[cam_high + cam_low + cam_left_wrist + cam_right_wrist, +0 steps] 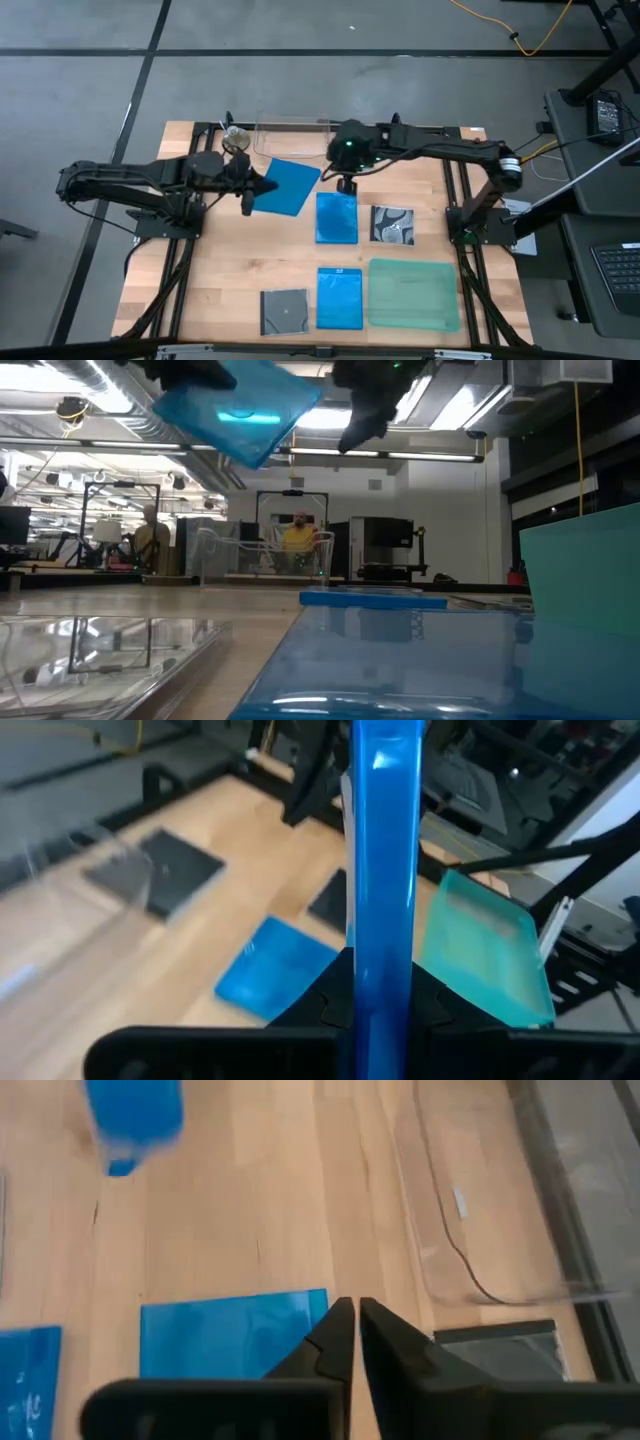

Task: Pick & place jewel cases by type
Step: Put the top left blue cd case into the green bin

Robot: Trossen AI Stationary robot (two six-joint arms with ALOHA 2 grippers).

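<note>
My left gripper [250, 190] is shut on a bright blue jewel case [287, 186], held in the air over the table's far left part; it shows high up in the low view [240, 405]. My right gripper [347, 184] hangs shut above the far end of a second blue case [336, 217] lying flat, touching nothing [355, 1330]. A third blue case [339, 297] and a dark grey case [285, 311] lie flat near the near edge. The black-and-white patterned case [393, 224] lies right of the middle blue one. My left gripper pinches the blue case between its two fingers [325, 1010] at the case's left edge [378, 975], coming level from the table's left. The case stands edge-on between the fingers in the left wrist view. It is lifted clear of the table and tilted [240, 405].
A clear plastic tub [290, 135] stands at the far edge behind the held case. A green translucent tray [413, 293] lies at the near right. Bare wood [225, 260] shows on the near left. People sit in the room beyond the table [297, 538].
</note>
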